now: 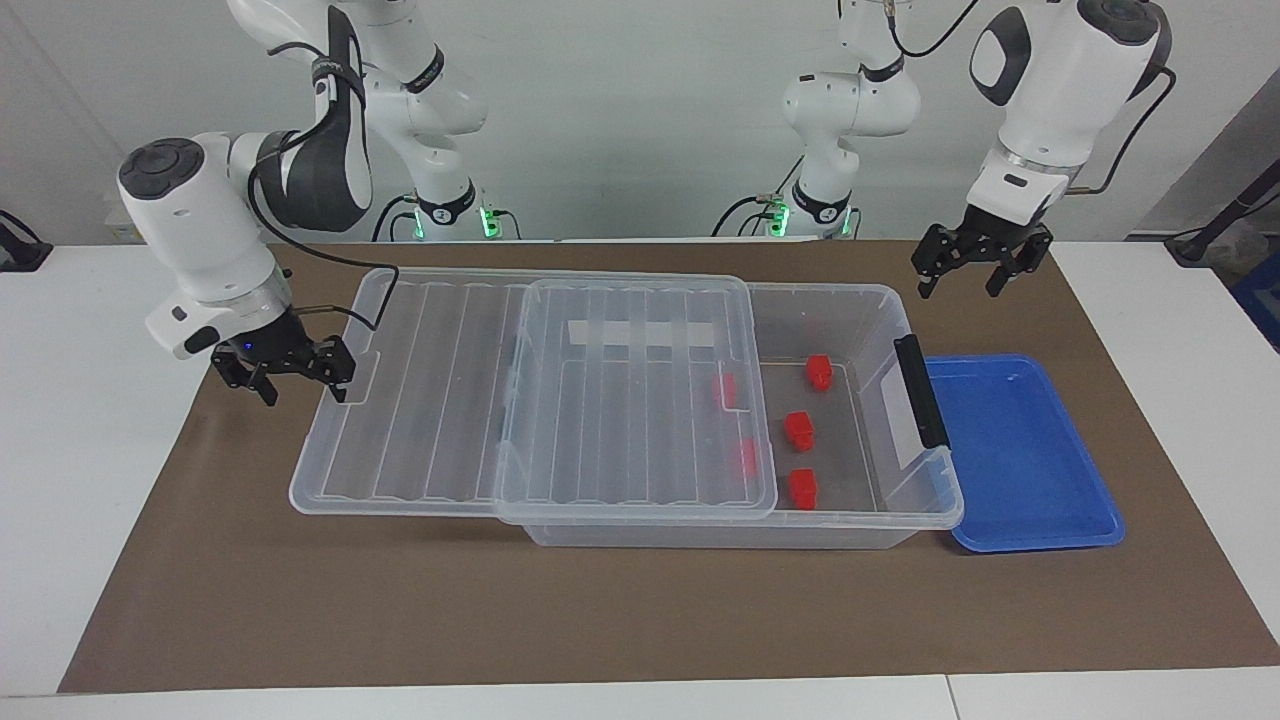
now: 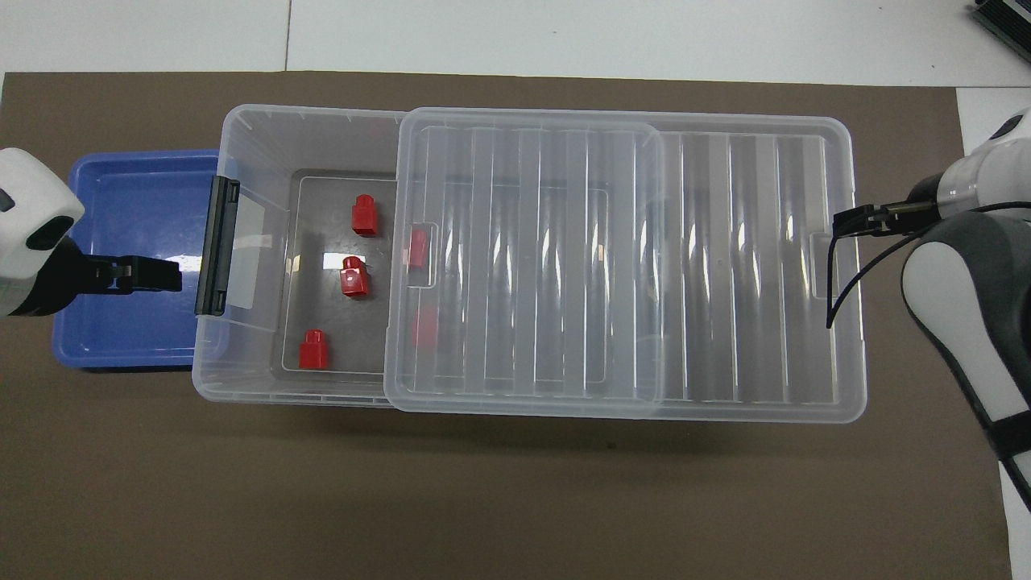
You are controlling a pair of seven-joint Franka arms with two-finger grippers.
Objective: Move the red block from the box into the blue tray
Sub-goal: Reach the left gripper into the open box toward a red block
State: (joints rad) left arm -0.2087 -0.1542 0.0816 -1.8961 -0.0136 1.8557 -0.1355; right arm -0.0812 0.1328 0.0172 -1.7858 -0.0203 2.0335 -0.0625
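Observation:
The clear box (image 1: 850, 300) (image 2: 250, 137) lies across the brown mat. Its ribbed lid (image 1: 620, 420) (image 2: 612, 266) is slid toward the right arm's end, so the end with the black latch (image 1: 920, 390) (image 2: 217, 246) is open. Three red blocks (image 1: 799, 429) (image 2: 354, 276) lie uncovered inside, and two more (image 1: 725, 390) (image 2: 416, 247) show through the lid. The blue tray (image 1: 1030, 470) (image 2: 129, 193) sits against the latch end and holds nothing. My left gripper (image 1: 965, 268) (image 2: 153, 274) is open in the air over the tray. My right gripper (image 1: 300, 380) (image 2: 854, 219) is open at the lid's outer end.
The brown mat (image 1: 600, 610) (image 2: 483, 499) covers the middle of the white table (image 1: 80, 420). A dark cable (image 2: 846, 282) from the right arm hangs over the lid's outer end.

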